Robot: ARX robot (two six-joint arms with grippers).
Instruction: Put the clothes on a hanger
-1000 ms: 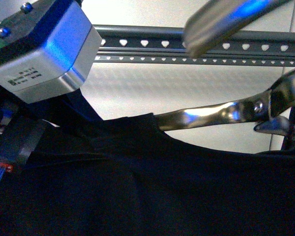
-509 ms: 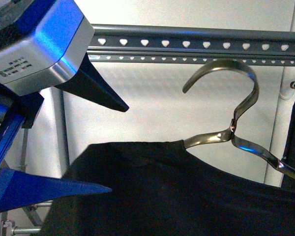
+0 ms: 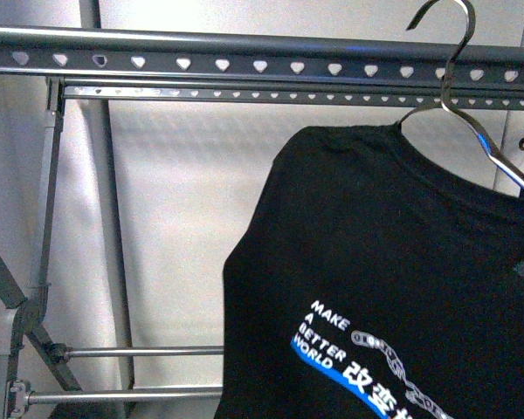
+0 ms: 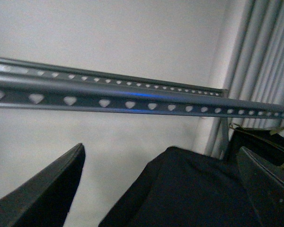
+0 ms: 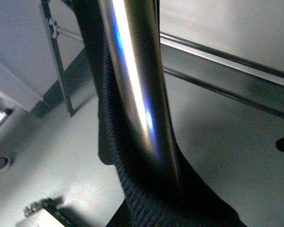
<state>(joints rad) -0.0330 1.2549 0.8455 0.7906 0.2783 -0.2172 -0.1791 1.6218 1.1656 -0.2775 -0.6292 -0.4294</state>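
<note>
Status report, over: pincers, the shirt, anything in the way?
Left pincer open, empty. Right pincer out of view. Shirt on wire hanger, hook up at the rack; seated or not, unclear. Nothing seen blocking the rail.

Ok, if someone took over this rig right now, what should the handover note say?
Left end effector: open, empty, near the rack rail.
Right end effector: open or shut cannot be told; its camera shows the coat hanger bar close up, black fabric draped on it.
T-shirt: on the coat hanger, hook reaching above the top rail.
Done: shirt on coat hanger, lifted to rail height.
Left: cannot tell whether the hook sits on the rail; check, seat it, release.
</note>
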